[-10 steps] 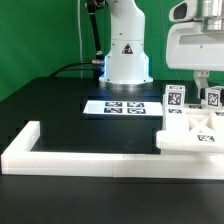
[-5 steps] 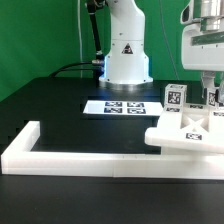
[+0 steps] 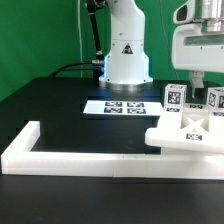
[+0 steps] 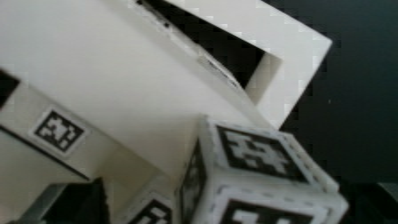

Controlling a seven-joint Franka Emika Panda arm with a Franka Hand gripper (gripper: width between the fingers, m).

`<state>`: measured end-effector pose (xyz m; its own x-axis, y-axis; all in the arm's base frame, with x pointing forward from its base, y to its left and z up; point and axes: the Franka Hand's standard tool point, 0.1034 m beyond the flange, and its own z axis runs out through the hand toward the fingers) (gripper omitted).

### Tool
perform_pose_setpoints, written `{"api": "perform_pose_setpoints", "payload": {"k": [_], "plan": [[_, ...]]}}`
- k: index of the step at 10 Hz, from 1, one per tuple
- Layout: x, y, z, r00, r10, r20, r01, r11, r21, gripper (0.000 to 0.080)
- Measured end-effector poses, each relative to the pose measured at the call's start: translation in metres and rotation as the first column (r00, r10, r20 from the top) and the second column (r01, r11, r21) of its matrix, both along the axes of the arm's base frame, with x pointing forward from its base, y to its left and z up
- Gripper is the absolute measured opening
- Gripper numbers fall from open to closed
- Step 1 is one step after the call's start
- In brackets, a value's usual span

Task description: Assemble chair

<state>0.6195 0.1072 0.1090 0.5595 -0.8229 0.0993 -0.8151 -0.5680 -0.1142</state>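
Exterior view, near to far. In the foreground a long white border rail [image 3: 90,157] runs across the black desk [image 3: 60,100] and turns up at the exterior view's left. Just behind it, at the exterior view's right, lies the partly built chair [image 3: 188,134]: a flat white slab with tagged faces, from which 2 upright tagged posts [image 3: 174,97] rise. The gripper [image 3: 197,78] is at the right-hand post; its fingers look spread on either side of it and nothing is pinched between them. Farther back the marker board [image 3: 123,106] lies flat in front of the arm's white base [image 3: 127,50]. The wrist view shows a tagged post end [image 4: 253,163] close beneath the camera, with an angled white frame [image 4: 214,70] behind it; where exactly the parts join cannot be told there.

Risk: with the fingers so near the posts, a sideways move could knock 1 post or shift the slab against the rail, probably spoiling the alignment needed for a later joint.
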Motion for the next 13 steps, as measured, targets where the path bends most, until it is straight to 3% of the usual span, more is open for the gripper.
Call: {"api": "perform_pose_setpoints", "payload": {"k": [5, 10, 11, 13], "plan": [[-0.0012, 0.0099, 0.0008, 0.881, 0.472, -0.029, -0.472, 0.878, -0.078, 0.0649], [-0.0007, 0.0073, 0.0007, 0.723, 0.688, -0.065, -0.69, 0.715, -0.114, 0.0635], [-0.0006, 0.0065, 0.0006, 0.725, 0.685, -0.065, -0.688, 0.717, -0.114, 0.0635], [-0.0008, 0.0062, 0.0, 0.727, 0.683, -0.065, -0.686, 0.719, -0.113, 0.0282]]}}
